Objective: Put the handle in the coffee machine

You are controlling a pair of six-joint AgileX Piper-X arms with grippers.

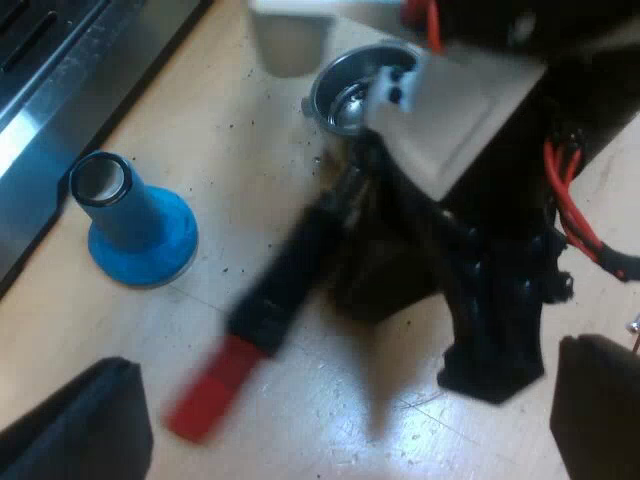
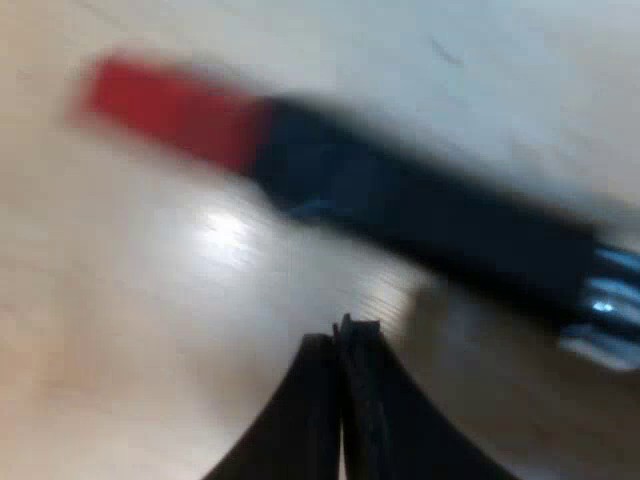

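- Left gripper (image 1: 348, 360): released, its two black fingers (image 1: 80, 425) spread wide, holding and touching nothing, above the wooden table (image 1: 230, 120).
- Espresso machine (image 1: 60, 90): its metal base ran along the table beside the tamper.
- Tamper (image 1: 135, 225): blue, upright on its wide base, between the machine's base and the holder, touching neither.
- Holder (image 1: 350, 90): lay flat on the table, outside the machine. Its long axis ran from the metal basket, through the dark handle (image 1: 290, 270), to the red end (image 1: 210, 390), which pointed towards the left gripper's fingers.
- Right gripper (image 2: 342, 335): clenched, fingers pressed together with nothing between them, the tips just beside the dark handle and not around it.
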